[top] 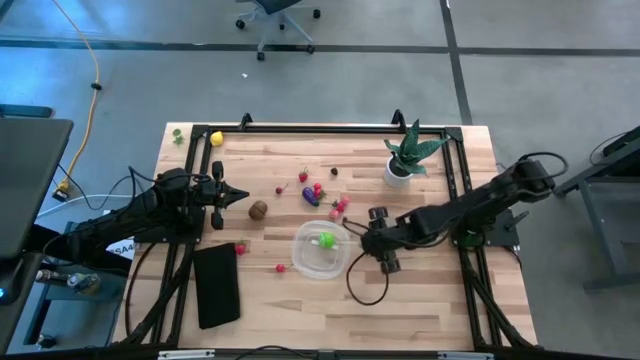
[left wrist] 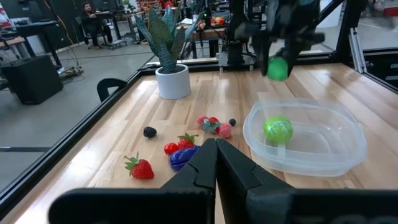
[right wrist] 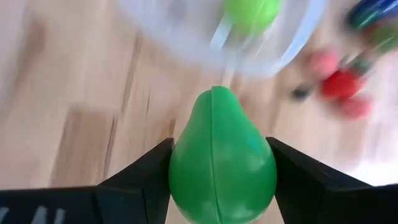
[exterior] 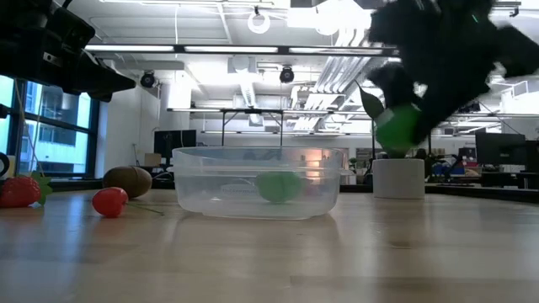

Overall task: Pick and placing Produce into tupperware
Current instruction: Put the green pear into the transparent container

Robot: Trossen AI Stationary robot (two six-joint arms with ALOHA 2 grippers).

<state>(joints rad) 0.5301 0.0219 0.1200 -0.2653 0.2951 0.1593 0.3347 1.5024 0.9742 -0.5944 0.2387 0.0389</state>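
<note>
A bright green pear (right wrist: pixel 222 155) sits between the fingers of my right gripper (right wrist: pixel 222 177), which is shut on it just right of the clear round tupperware (top: pixel 298 252). In the low view the pear (exterior: pixel 397 126) hangs above the table beside the tupperware wall (exterior: pixel 219 181). A round green piece (top: pixel 327 240) lies inside the tupperware. My left gripper (top: pixel 240 197) is shut at the table's left, holding nothing. A brown piece (top: pixel 258 210), a purple one (top: pixel 311 196), small red ones (top: pixel 338 208) and a yellow one (top: pixel 216 138) lie on the wood. My right gripper pinches the pear's wide lower body (right wrist: pixel 186 180) between its two fingers (right wrist: pixel 149 171), one on each flank. The fingers slant down from the table's right side. The pear's narrow end (right wrist: pixel 214 99) points away from the wrist, and the pear is lifted clear of the table.
A spiky green plant in a white pot (top: pixel 405 160) stands at the far right. A flat black rectangle (top: pixel 217 285) lies near the left front. Two small red pieces (top: pixel 240 248) lie left of the tupperware. A black frame (top: pixel 330 128) runs along the table's edges.
</note>
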